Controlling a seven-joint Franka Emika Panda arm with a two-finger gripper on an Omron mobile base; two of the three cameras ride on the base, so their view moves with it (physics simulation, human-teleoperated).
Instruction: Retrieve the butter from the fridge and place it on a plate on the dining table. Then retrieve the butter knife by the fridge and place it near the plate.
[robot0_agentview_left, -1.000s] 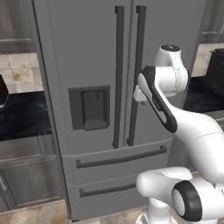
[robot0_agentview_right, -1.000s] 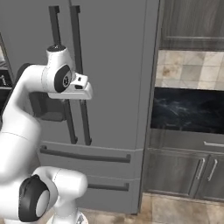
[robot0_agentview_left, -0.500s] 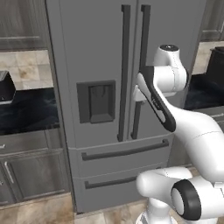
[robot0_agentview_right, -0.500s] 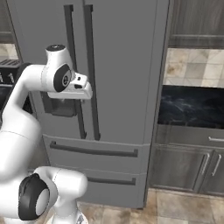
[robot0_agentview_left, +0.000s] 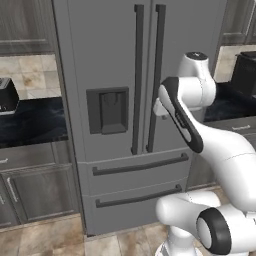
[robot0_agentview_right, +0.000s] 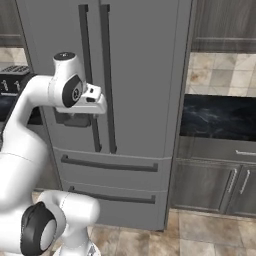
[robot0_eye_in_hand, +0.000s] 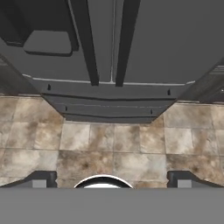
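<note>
Left base view has shifted, fridge (robot0_agentview_left: 125, 90) farther; claw (robot0_eye_in_hand: 109, 178) spread wide, empty.

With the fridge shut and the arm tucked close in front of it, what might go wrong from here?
1. The fridge doors are shut and the two door handles stand close together, so the open claw, pointing down at the floor, may catch the wrong one.
2. The arm's elbow sits near the right door and may block its swing.
</note>
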